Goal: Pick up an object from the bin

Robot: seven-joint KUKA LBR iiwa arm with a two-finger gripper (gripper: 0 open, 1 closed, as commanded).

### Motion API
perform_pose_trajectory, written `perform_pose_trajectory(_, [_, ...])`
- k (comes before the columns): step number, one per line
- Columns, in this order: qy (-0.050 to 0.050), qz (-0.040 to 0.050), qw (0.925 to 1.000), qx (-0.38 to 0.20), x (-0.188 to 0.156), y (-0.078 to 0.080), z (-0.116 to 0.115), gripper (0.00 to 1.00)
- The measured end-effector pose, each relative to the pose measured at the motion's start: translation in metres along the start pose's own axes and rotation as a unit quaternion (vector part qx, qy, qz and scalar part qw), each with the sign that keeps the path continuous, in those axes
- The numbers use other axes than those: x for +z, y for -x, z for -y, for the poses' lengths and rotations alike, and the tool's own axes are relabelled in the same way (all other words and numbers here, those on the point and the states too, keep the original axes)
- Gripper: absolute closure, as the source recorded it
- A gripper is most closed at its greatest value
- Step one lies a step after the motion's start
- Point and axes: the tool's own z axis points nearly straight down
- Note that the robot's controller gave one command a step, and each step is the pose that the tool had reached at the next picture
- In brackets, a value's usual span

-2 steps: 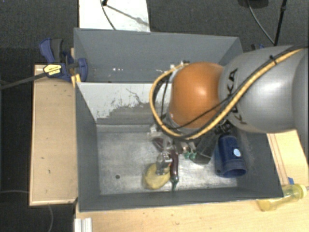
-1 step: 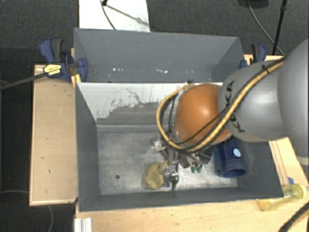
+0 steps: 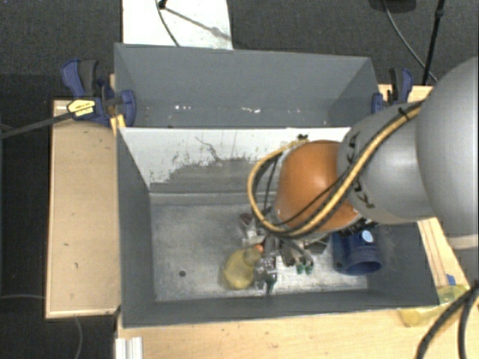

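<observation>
Arm: nearest the lens, folks, the big grey arm link [image 3: 441,163] comes in from 3 o'clock. Its orange wrist cover [image 3: 310,182] hangs over the bin floor, with cables [image 3: 262,193] looped round it.
Yellow thing: a pale yellow, rounded lump [image 3: 238,273] lies on the floor at about 6 o'clock, close to the front wall and flat on the metal.
Gripper: the gripper [image 3: 267,271] is low, right down near the floor, on the lump's 3 o'clock side. Touching or just beside? I can't call it from here.
Jaws: the tip is a dark tangle under the wrist, so I cannot tell how wide they stand. Nothing shows clearly between them, so no hold to report.
Blue thing: a dark blue short tube [image 3: 358,251] sits at 4 o'clock on the floor, partly under the arm and apart from the gripper.
Bin: in the grey metal bin [image 3: 194,223], the floor at 9 o'clock shows scuffs and one small dark speck [image 3: 182,274].
Done: by my reading, the reach down into the bin, next to the yellow lump.
Left: a sure grasp and the lift. Nothing is off the floor yet.
</observation>
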Motion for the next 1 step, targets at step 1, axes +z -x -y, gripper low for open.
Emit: perform_pose_trajectory(1, [0.0, 0.0, 1.0, 0.001, 0.0, 0.0, 0.0, 1.0])
